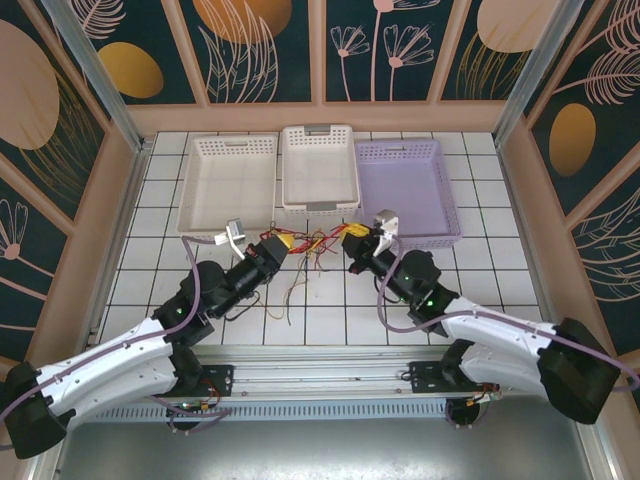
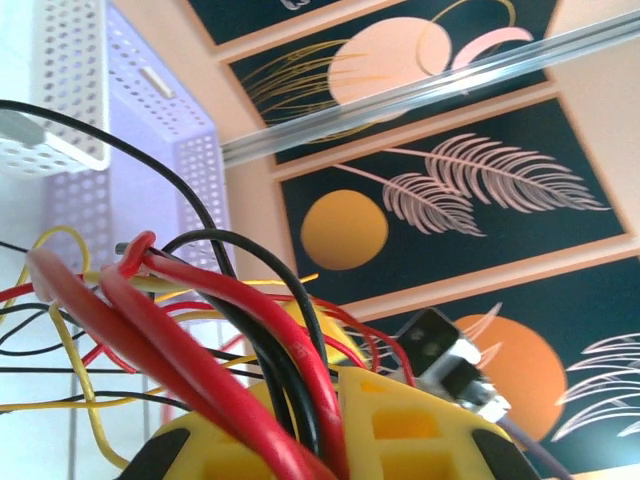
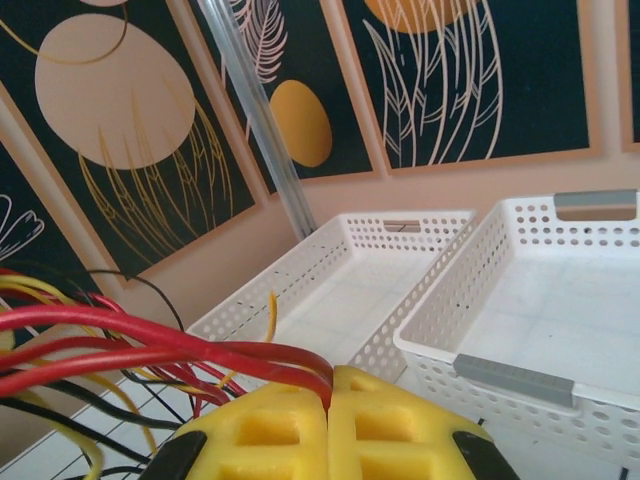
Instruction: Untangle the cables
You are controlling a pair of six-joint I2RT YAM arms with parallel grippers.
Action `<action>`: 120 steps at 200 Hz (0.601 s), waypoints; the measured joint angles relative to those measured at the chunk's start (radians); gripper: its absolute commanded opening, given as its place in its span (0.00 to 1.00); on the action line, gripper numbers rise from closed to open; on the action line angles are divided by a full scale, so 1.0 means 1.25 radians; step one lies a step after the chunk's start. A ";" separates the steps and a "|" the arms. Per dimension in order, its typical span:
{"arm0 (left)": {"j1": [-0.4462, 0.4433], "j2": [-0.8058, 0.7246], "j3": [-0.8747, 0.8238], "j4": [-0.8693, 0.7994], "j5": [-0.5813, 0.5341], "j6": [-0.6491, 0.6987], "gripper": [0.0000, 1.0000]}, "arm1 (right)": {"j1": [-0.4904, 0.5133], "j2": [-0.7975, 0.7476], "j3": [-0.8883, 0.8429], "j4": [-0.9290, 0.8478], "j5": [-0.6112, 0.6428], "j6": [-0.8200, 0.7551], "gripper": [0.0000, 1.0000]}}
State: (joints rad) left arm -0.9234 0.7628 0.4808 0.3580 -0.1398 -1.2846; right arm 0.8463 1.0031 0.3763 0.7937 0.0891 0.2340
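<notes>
"Two grippers, so how did each stand?"

"The left gripper (image 2: 322,425) had its yellow fingers pressed together on a sheaf of red and black strands. The right gripper (image 3: 328,405) was pinched tight too, with red strands nipped in the seam between its pads."

"Both on the same bundle?"

"Yes. From above, the cables (image 1: 313,243) hung between them, the left hand at the bundle's nine o'clock and the right at its three o'clock. They sat near the middle of the table (image 1: 330,322)."

"Why hold it from opposite sides?"

"My guess is that it spread the knot so that drawing the hands apart would tease strands loose. Yellow and black ends dangled toward six o'clock, onto the tiles."

"And beyond the bundle?"

"Three baskets lay at its twelve o'clock. The middle basket (image 1: 320,133) was white, another white basket (image 1: 196,193) sat toward eleven and a purple basket (image 1: 444,190) toward one. No wire lay in any of them, so I judged the sorting barely begun."
</notes>
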 measured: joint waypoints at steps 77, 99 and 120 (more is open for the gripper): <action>-0.001 0.128 0.064 -0.146 0.000 0.116 0.36 | -0.068 -0.172 -0.018 -0.179 -0.021 0.032 0.00; -0.001 0.161 0.064 -0.170 0.000 0.142 0.42 | -0.085 -0.208 -0.024 -0.205 -0.034 0.050 0.00; -0.001 0.175 0.064 -0.171 0.000 0.157 0.55 | -0.101 -0.233 -0.034 -0.218 -0.072 0.067 0.00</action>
State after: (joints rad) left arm -0.9241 0.9813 0.5613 0.1448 -0.1394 -1.0885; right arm 0.7197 0.7120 0.3344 0.5209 -0.0010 0.3180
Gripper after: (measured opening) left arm 0.481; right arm 0.042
